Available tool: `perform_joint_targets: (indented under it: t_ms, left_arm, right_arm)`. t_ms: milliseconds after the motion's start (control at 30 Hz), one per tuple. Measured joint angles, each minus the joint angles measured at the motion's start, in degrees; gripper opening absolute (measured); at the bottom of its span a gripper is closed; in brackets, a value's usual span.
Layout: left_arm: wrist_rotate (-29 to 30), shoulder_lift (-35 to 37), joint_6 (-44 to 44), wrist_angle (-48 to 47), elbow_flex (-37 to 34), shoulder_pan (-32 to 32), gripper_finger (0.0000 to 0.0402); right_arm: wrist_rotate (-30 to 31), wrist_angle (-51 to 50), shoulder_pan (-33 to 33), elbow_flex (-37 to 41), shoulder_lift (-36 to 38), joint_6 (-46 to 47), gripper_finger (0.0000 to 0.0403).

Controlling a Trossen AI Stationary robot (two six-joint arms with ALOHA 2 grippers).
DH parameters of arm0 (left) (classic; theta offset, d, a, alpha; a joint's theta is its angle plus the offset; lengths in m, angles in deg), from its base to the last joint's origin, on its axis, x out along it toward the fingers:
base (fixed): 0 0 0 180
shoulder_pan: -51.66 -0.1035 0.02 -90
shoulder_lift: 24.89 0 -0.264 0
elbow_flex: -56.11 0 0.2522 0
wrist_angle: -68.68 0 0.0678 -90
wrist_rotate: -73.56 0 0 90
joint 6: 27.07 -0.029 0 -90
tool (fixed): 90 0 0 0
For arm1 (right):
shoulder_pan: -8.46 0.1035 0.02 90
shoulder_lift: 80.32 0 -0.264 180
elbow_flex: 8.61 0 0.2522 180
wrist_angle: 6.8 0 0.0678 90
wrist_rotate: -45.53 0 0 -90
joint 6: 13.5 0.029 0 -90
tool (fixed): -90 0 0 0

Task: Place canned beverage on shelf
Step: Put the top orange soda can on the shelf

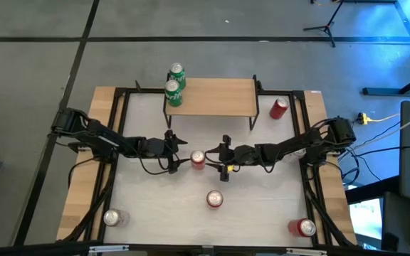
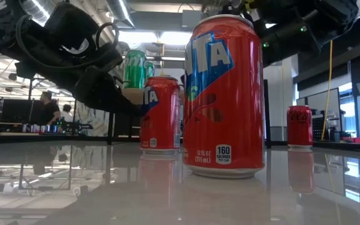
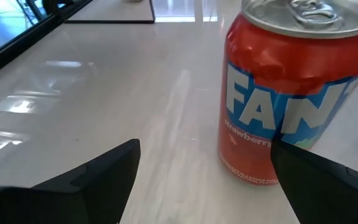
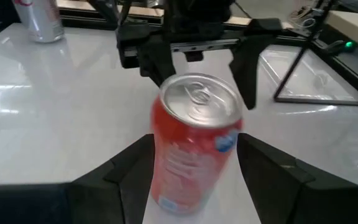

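Standing upright between both open end effectors, left (image 1: 171, 151) and right (image 1: 224, 158), red can (image 1: 198, 159), top up

Only readable stuff is on the cans. The red can (image 3: 288, 93) right in front of my left tool (image 3: 204, 180) says "FAN" in big white letters, cut off at the edge, with "strawberry" in small print under it.

From table level, the nearest red can (image 2: 224, 94) shows "TA" up top and a little white box near the base reading "160 CALORIES", with "12 FL OZ (355 mL)" beside it. The red can behind it (image 2: 161, 112) also shows "TA". Farther off, a small red can (image 2: 300, 125) has Coca-Cola script. The green cans (image 2: 135, 67) have lettering I can't make out.
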Motion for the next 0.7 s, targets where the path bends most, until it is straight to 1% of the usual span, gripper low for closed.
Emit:
perform_joint_targets:
  t_ms: [200,433,700]
  left_arm:
    - [-0.31,0.0,-0.02,0.98,0.04,0.0,0.0355]
    - [-0.33,0.0,0.07,1.73,0.04,0.0,0.0355]
    - [-0.33,0.0,0.1,1.91,0.04,0.0,0.0355]
  right_arm:
    - [0.4,-0.14,0.02,-0.85,-0.4,0.36,0.0227]
    - [0.72,-2.9,-0.35,-0.85,-0.42,4.33,0.0227]
    - [-0.24,-3.04,-0.35,-0.85,-0.86,4.7,0.0227]
